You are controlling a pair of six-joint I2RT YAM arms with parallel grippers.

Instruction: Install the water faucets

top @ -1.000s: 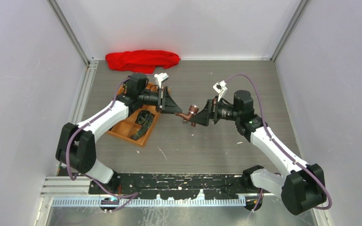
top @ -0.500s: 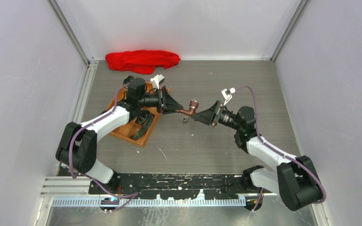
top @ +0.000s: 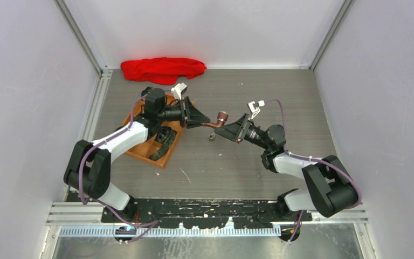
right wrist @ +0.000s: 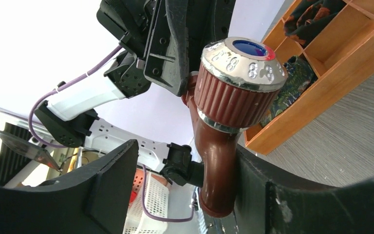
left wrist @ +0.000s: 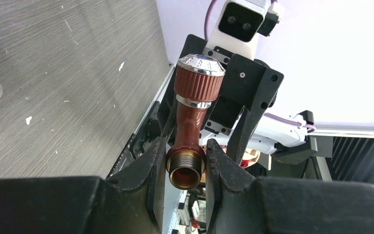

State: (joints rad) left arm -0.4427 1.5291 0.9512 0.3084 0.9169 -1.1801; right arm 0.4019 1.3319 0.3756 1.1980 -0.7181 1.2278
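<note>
Over the middle of the grey table (top: 296,91) the two arms meet tip to tip. The water faucet (top: 219,119) hangs in the air between them, clear of the tabletop. The left gripper (top: 198,121) has hold of it. In its wrist view the two black fingers (left wrist: 152,163) are closed tight on the brass-coloured threaded end of the pipe, one on each side. The reddish-brown body runs away from them to a ribbed knob with a silvery cap.

The right gripper (top: 228,131) faces the faucet from the right. Its jaws stand wide apart with the faucet's body between them. In the right wrist view there is a plain gap on the picture's left side of the pipe. On the other side the finger (right wrist: 282,200) is very close to it, and I can't tell whether it touches. The cap facing that camera bears a blue and red mark.

On the table, just to the near side of the faucet, sits a small threaded metal socket (top: 211,138), apart from both grippers. To the left, under the left arm, is an orange wooden tray (top: 140,152) with compartments, and dark coiled straps (top: 164,136) lie in them. A red cloth (top: 163,69) lies heaped against the far wall.
</note>
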